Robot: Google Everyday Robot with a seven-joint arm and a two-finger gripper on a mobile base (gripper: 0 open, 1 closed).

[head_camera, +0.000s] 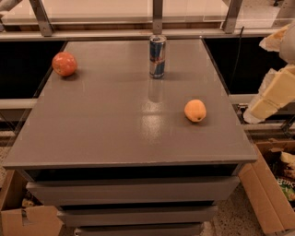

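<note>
A grey table top point(106, 129) carries three things. A blue and silver drink can point(157, 56) stands upright near the far edge. A red apple point(64, 63) lies at the far left, and an orange point(195, 110) lies right of centre. My cream-coloured gripper point(259, 108) hangs off the table's right side, beyond its edge, partly cut off by the frame. It holds nothing that I can see and touches nothing. The orange is the nearest thing to it, a short way to its left.
Grey drawers point(133, 190) sit below the table top. Cardboard boxes stand on the floor at the lower left point(23, 216) and lower right point(267, 189). A metal rail with posts point(158, 14) runs behind the far edge.
</note>
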